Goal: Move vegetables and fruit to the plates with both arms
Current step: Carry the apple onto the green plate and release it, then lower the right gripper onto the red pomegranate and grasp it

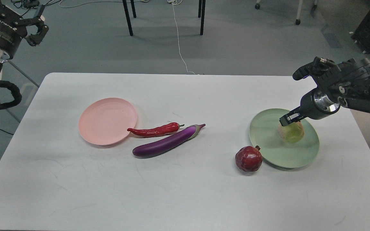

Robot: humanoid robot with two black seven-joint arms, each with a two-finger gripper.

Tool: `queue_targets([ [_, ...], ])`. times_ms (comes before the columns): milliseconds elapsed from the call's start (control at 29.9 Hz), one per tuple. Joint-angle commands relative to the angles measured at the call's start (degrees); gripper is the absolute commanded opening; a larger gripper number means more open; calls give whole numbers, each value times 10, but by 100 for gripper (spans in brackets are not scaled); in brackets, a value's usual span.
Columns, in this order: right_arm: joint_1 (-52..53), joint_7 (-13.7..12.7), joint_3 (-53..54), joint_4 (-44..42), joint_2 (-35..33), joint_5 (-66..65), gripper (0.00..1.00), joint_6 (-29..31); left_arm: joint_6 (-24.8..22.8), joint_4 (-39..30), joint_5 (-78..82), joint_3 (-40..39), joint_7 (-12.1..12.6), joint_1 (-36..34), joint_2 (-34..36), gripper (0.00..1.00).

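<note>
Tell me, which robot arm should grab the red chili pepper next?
Probably the left gripper: the chili pepper touches the pink plate on its side. The right gripper is busy at the peach.

Grey floor, black chair legs, white cable

The eggplant and chili pepper look glossy and smooth. Both plates look matt, as does the white table.
</note>
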Motion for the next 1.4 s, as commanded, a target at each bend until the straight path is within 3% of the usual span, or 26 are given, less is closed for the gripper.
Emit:
queue_targets([
  [0,-1,0,4,1,0,1,73,-11,0,0,0,0,0,0,1,98],
  [100,4,0,12,2,-1,0,91,-11,0,0,0,0,0,0,2,98],
  [134,7,0,12,3,-1,0,92,-11,0,0,1,0,0,0,2,98],
  [301,41,2,20,15,1,5,93,-11,0,0,0,-1,0,0,3,98],
  [434,70,0,88,98,-1,20,93,-6,0,0,0,-1,0,0,4,98],
  [601,84,-1,83,189,10,51,93,-7,0,-10,0,0,0,0,13,98],
  [1369,38,2,18,178,87,14,83,-12,0,-16,0,0,0,5,32,98],
])
